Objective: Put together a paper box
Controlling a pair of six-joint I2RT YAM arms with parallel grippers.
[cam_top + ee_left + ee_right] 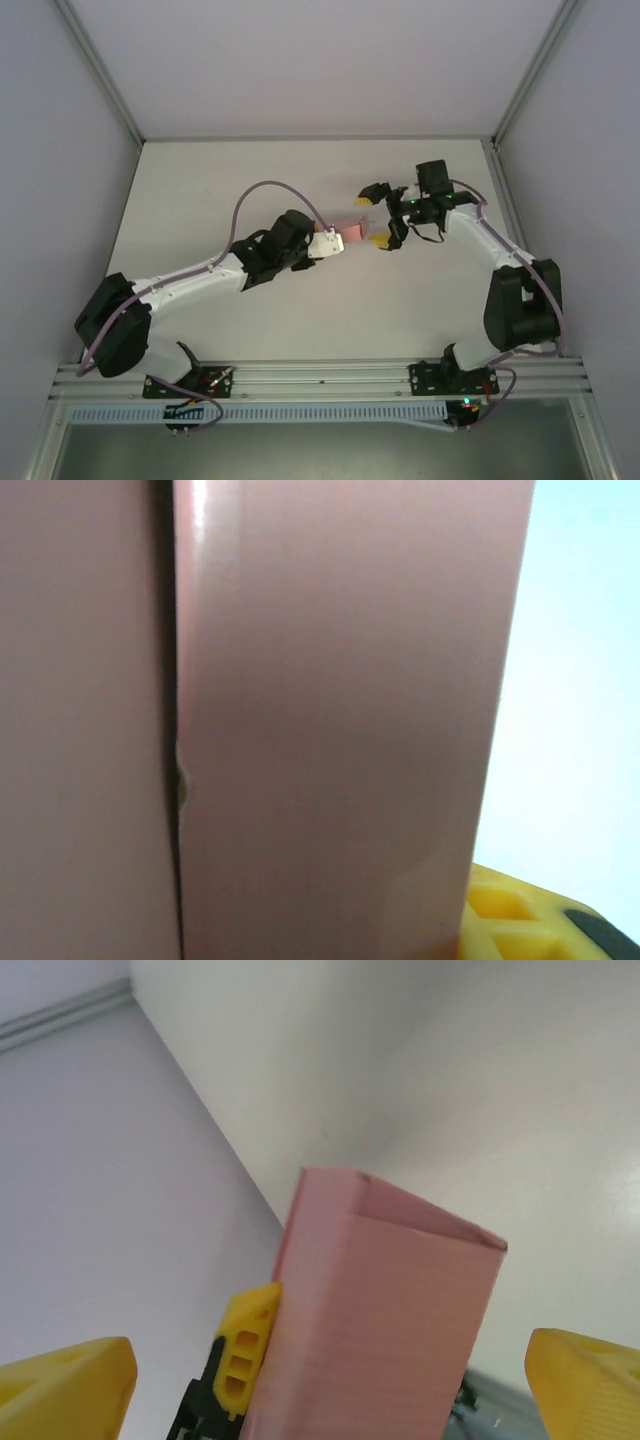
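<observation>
While stretched in from the near left over the white tabletop [200, 180], ends near mid-table in the left two-finger gripper [337, 241], closed on the pale pink rectangular paper box [353, 231]. Holds that box up off the surface, just right of the white wrist housing [323, 246].

From the left wrist camera, shows two pink panels side by side at very close range, parted by a thin dark seam running top to bottom, with a small nick partway down. Glossy on the right panel, with a straight right edge against the pale table. At the bottom right corner there, catches one yellow finger pad [520, 925] of the same gripper, tucked just beside the box's lower edge.

From the right wrist camera, presents the box as a folded tube standing upright, its top edge slanting, creased along one long side. Pressed against its left side: a yellow and black finger [243, 1345] of the left gripper.

Further right, meets the right gripper [373, 221], spread wide, with one yellow fingertip to the far side and one to the near side of the box's right end. Frames the box low in the right wrist view between those two yellow tips [62, 1392], well clear of the card on both sides. Bends back to the near right through the white and black right arm [520, 300].
</observation>
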